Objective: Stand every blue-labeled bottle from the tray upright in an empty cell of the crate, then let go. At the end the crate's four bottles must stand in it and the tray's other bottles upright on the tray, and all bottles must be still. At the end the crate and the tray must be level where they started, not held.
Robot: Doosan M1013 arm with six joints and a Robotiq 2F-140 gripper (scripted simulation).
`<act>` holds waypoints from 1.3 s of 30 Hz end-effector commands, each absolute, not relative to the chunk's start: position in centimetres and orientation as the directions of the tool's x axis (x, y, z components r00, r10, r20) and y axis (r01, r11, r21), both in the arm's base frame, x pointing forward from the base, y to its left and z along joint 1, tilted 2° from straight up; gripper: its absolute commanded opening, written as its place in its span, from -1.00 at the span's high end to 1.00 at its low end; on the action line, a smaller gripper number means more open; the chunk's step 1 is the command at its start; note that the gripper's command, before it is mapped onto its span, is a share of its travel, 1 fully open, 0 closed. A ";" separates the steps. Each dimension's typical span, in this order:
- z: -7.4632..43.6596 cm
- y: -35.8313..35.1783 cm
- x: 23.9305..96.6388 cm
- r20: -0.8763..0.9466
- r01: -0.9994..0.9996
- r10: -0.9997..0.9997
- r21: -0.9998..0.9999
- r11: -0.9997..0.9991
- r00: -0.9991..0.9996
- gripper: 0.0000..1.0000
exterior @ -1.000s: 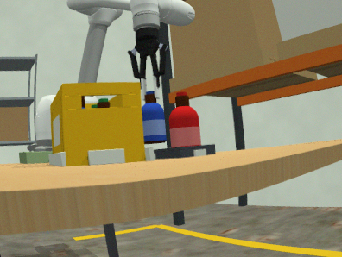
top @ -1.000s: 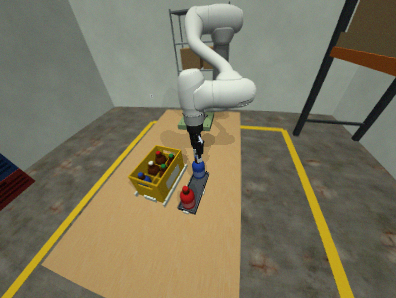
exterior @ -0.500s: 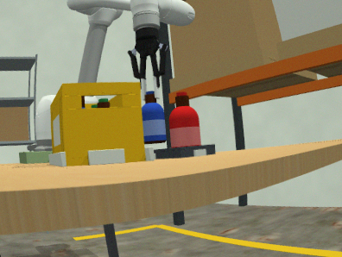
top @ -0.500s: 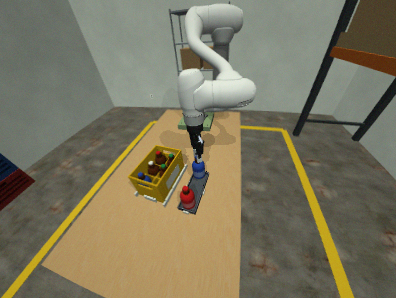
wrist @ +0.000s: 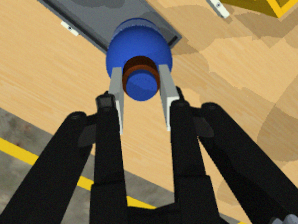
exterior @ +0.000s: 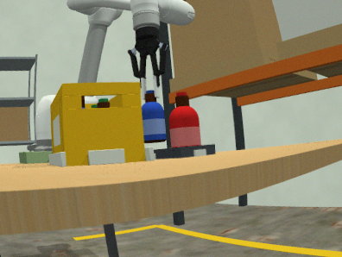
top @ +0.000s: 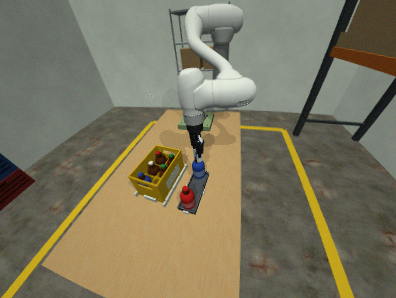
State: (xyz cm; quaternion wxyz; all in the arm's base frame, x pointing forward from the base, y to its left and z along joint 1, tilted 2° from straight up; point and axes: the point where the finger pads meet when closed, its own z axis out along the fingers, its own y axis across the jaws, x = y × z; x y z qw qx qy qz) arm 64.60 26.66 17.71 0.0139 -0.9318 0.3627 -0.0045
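My gripper is shut on the neck of a blue-labeled bottle. The bottle hangs upright over the far end of the dark grey tray, seemingly just off its surface. A red-labeled bottle stands upright at the tray's near end. The yellow crate stands right beside the tray, to its left in the top view, with several brown bottles in its cells.
Crate and tray rest on a long wooden table. The arm's green base is at the table's far end. A shelf rack with orange beams stands off to the right.
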 end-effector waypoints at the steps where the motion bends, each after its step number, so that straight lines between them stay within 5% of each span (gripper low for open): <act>1: 17.9 26.7 64.6 -0.002 -0.676 -0.676 -0.029 -0.736 0.737 1.00; 39: 21.3 26.6 64.5 -0.002 -0.676 -0.676 -0.029 -0.736 0.737 1.00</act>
